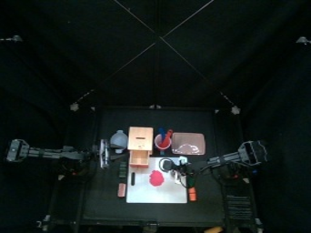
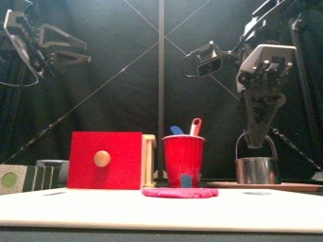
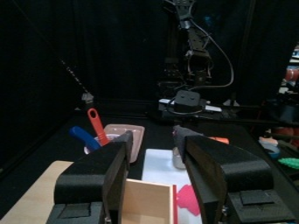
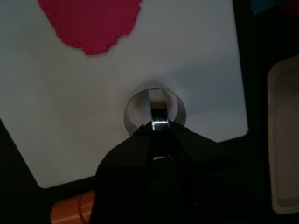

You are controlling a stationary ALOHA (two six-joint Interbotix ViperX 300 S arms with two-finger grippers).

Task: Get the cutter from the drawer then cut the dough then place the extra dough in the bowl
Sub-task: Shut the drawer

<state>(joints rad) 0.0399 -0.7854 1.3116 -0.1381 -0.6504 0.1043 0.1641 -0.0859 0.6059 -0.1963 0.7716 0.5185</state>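
right fingers (image 4: 135,166) — pinching wire handle of round metal cutter (image 4: 153,106) on white cutting board (image 4: 105,122) | left fingers (image 3: 100,175) — spread, empty

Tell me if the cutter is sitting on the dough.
No: in the right wrist view the cutter stands on a bare part of the white board, apart from the pink dough.

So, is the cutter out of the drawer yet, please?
Out: the cutter sits over the white board, its handle gripped by the right gripper.
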